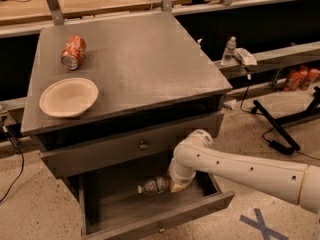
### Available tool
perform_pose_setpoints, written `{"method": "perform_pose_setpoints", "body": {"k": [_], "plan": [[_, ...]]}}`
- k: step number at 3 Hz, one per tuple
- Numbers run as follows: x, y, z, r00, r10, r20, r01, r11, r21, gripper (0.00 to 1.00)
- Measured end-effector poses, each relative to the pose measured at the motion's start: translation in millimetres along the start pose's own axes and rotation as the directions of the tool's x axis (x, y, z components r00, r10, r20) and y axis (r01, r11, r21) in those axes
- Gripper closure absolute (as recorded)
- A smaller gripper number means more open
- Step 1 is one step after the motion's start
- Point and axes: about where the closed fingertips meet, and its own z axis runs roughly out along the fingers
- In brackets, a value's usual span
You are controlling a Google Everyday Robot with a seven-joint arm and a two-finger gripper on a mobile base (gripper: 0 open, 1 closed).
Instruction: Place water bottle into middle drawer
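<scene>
The middle drawer (165, 223) stands pulled open, and the water bottle (154, 186) lies on its side inside it, near the back, with its cap pointing away from the gripper (174, 186). The gripper reaches down into the drawer and meets the bottle's base end; whether it is clamped there I cannot tell. Above the drawer, the tabletop (145, 59) carries a bowl (68, 97) and an orange can (73, 52).

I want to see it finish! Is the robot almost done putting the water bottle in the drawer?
Nearly. Done: the drawer is open and the water bottle lies on its side inside it. In hand: the tool is down in the drawer next to the bottle; whether it is clamped on it I cannot tell. Left: the arm must lift out, leaving the bottle there.
</scene>
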Motion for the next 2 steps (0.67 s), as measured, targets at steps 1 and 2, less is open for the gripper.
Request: {"method": "perform_pose_setpoints", "body": {"k": [1, 2], "plan": [[-1.0, 1.0, 0.3, 1.0, 0.007, -0.001, -0.007, 1.0, 0.001, 0.64], [-2.3, 2.6, -1.0, 1.0, 0.013, -0.004, -0.013, 0.9999, -0.001, 0.46]]}}
